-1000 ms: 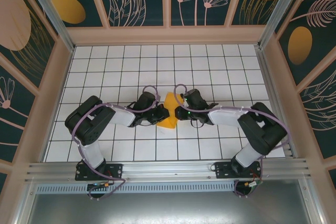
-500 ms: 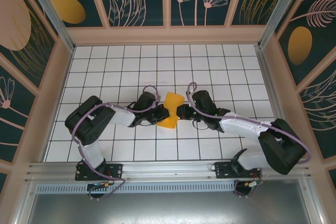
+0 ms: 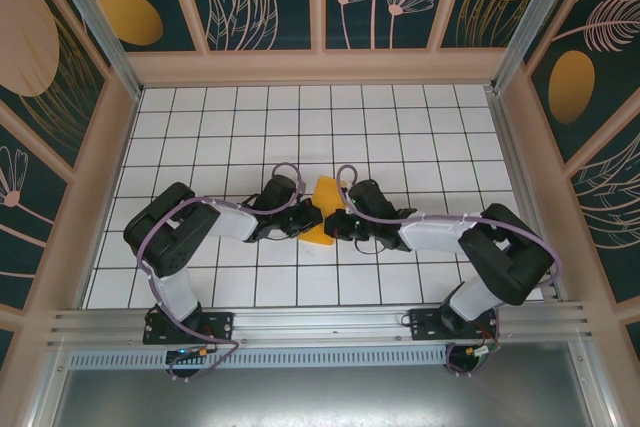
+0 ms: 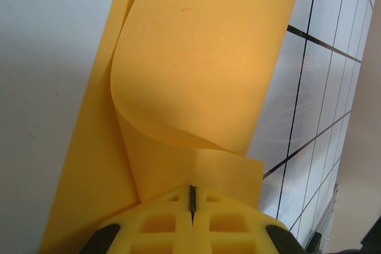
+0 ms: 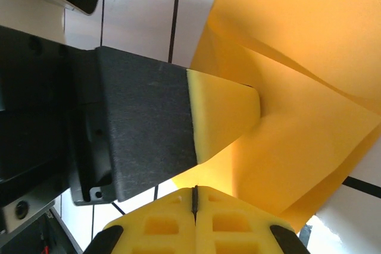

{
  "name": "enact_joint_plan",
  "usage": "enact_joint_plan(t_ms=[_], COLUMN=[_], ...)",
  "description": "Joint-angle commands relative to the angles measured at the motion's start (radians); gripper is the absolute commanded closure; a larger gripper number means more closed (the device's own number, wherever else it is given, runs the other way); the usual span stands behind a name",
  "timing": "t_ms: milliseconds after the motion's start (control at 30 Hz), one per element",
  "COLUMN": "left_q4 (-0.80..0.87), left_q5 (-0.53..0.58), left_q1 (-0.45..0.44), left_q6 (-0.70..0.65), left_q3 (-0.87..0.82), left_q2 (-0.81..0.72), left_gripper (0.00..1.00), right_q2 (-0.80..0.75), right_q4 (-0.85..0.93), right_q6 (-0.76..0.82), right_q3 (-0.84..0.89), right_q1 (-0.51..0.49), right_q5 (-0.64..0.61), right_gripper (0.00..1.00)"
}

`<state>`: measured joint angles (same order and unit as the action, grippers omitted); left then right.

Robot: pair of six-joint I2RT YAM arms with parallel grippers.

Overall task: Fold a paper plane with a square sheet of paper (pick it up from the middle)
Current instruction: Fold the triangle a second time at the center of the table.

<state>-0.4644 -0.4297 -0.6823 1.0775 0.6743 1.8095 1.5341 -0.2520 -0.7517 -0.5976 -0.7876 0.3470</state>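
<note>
The square sheet of paper (image 3: 322, 197) is orange-yellow and partly folded, lying mid-table between both grippers. In the left wrist view the paper (image 4: 196, 57) lies flat on the left while a loose flap curls up over it. My left gripper (image 4: 192, 190) is shut, its tips against the paper's near part, with no paper seen between the jaws. From above, the left gripper (image 3: 308, 221) sits at the paper's left edge and the right gripper (image 3: 334, 224) at its lower right. My right gripper (image 5: 194, 190) is shut, tips at the paper's (image 5: 309, 105) edge, beside the left fingers (image 5: 223, 111) pressing on the fold.
The white grid table (image 3: 230, 127) stretches all round the paper. Walls painted with leaves and orange ovals (image 3: 130, 15) enclose it. A metal rail (image 3: 320, 322) runs along the near edge by the arm bases.
The right arm shut its gripper half a second ago and has now moved slightly to the paper's lower right. The left arm has stayed put.
</note>
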Motion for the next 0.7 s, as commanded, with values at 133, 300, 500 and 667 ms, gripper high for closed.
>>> enact_joint_plan(t_ms=[133,300,500,667], left_q4=[0.054,0.055,0.060,0.063], left_q5=[0.031,0.029,0.030,0.032], left_q1=[0.001,0.000,0.000,0.000], left_q6=[-0.029,-0.029,-0.033,-0.033], left_q3=[-0.002,-0.001,0.002,0.001], left_q2=[0.030,0.030,0.028,0.030], left_gripper=[1.00,1.00,1.00,1.00], right_q2=[0.045,0.079,0.096,0.095], right_q4=[-0.002,0.028,0.058,0.063], right_q6=[-0.009,-0.006,0.000,0.005], right_q3=[-0.055,-0.063,-0.049,-0.029], right_q1=[-0.012,-0.016,-0.016,-0.016], right_q5=[0.028,0.019,-0.005,-0.009], right_gripper=[0.98,0.98,0.98,0.98])
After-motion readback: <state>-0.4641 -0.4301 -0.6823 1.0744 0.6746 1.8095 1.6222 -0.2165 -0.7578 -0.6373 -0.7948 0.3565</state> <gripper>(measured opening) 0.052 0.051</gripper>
